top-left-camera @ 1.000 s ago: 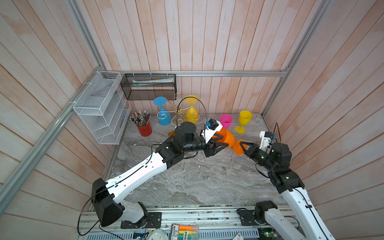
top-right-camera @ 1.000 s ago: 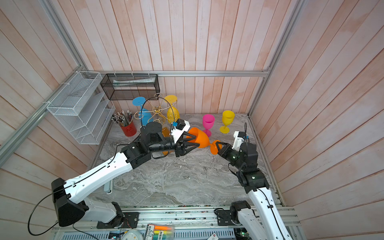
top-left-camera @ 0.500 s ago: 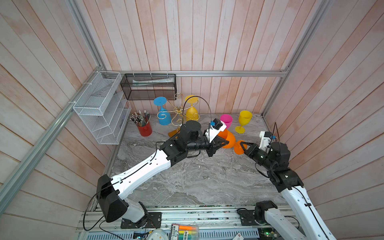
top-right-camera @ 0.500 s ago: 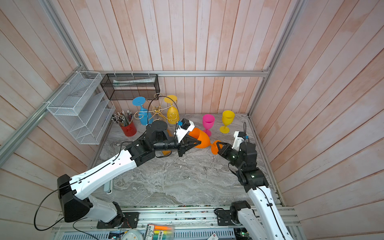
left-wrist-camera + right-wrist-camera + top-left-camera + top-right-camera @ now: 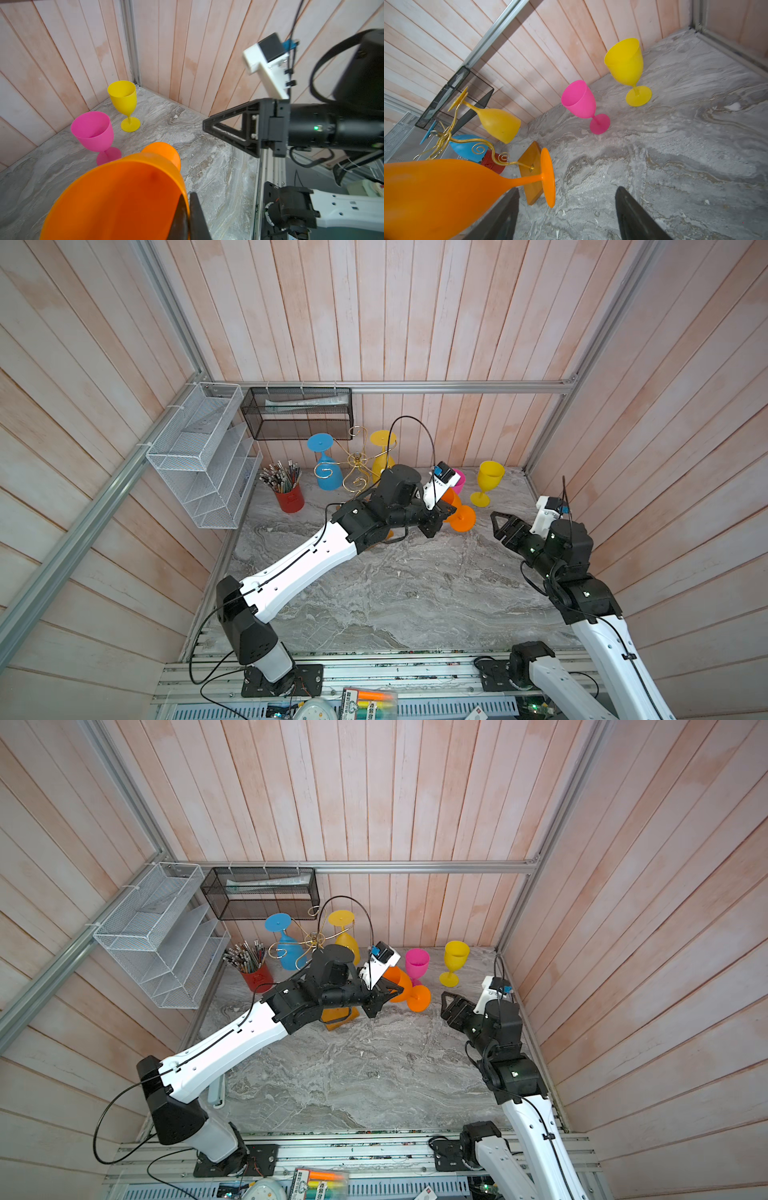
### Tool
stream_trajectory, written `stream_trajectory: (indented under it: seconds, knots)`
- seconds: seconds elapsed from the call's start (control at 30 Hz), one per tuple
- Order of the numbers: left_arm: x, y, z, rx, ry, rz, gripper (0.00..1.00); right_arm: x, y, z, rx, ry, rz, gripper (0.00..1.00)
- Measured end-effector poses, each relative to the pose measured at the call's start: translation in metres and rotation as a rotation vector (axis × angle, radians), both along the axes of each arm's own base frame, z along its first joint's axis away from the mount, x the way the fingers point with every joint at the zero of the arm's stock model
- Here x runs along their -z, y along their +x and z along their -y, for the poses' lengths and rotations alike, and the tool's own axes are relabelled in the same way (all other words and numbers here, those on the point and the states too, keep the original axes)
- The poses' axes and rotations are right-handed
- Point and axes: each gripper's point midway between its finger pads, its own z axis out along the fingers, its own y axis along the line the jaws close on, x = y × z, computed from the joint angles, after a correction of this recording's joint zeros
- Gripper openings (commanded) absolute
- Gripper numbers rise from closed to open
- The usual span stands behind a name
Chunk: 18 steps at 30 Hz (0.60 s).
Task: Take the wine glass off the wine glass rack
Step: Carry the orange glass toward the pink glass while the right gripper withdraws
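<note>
Left gripper (image 5: 188,197) now clamps the orange wine glass (image 5: 116,199); right gripper (image 5: 567,189) has let go, open.

orange glass (image 5: 436,193): opaque plastic, smooth, soft satin sheen
pink glass (image 5: 93,131): smooth opaque plastic, matt
yellow glass (image 5: 122,97): smooth opaque plastic, matt
rack (image 5: 356,458): thin gold-coloured metal wire, shiny
rack base (image 5: 532,193): orange-brown wood, smooth, flat finish
bench (image 5: 395,593): grey veined stone look, dull, gritty with pale specks
walls (image 5: 415,323): wood planks, pale pink wash, matt
rail (image 5: 457,386): bare aluminium, brushed
white basket (image 5: 199,472): white-coated metal mesh
black basket (image 5: 299,414): black metal mesh, matt
right end effector (image 5: 568,188): black plastic, matt
left arm (image 5: 307,564): glossy white shell, matt black joints
</note>
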Motion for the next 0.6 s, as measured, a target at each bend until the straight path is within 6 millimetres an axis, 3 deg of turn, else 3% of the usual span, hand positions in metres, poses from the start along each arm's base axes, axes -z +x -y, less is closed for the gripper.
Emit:
stream_trajectory:
  seconds: [0.2, 0.4, 0.6]
  knots:
    - [0.051, 0.010, 0.024, -0.017, 0.184, -0.049, 0.00, -0.011, -0.003, 0.031, 0.143, -0.056, 0.037, 0.76]
    - [0.097, 0.036, 0.038, -0.056, 0.339, -0.082, 0.00, -0.015, -0.005, 0.058, 0.256, -0.055, 0.047, 0.76]
    - [0.128, 0.065, 0.045, -0.093, 0.419, -0.115, 0.00, -0.014, -0.005, 0.065, 0.287, -0.035, 0.043, 0.76]
